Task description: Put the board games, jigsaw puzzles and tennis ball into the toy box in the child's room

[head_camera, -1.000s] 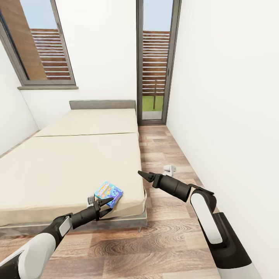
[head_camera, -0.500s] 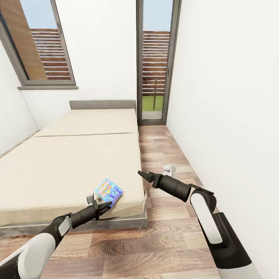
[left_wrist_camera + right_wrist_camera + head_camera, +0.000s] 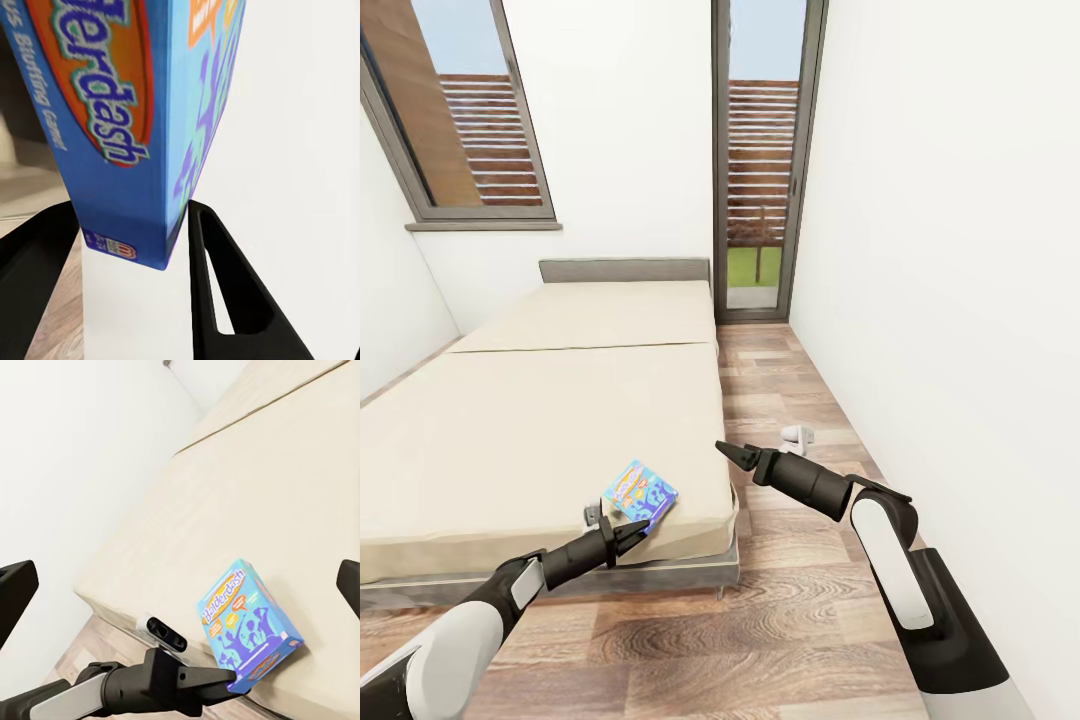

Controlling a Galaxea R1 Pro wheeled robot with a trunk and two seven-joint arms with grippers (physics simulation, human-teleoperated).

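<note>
- Head view is showing the left claw (image 3: 628,532) reaching to the near corner of the bed (image 3: 510,440), where the blue board game (image 3: 640,494) is sitting.
- Left wrist view is showing the two black fingers (image 3: 225,292) pressing on both flat sides of the blue box (image 3: 135,127), so the left claw is pinching the game by its near end.
- Right wrist view is showing the box (image 3: 247,626) tipping up, with one end off the mattress and the other end touching it close to the bed's edge.
- The right claw (image 3: 732,453) is hanging in the air beside the bed, over the wood floor (image 3: 780,600). Its fingers are spread wide open and nothing is in them.
- I think the job is only getting going. This one game is being picked up, and it is not in the toy box yet.
- I cannot tell from here how the other toys are doing.
- The box is sitting right by the corner of the bed, so it could slip off onto the floor if the pinch is weak.
- The strip of floor between the bed and the white wall (image 3: 960,300) is narrow. The right arm is close to that wall, so turning around is going to need care.
- The small white thing (image 3: 798,435) showing against the floor is the camera on the right arm's wrist.
</note>
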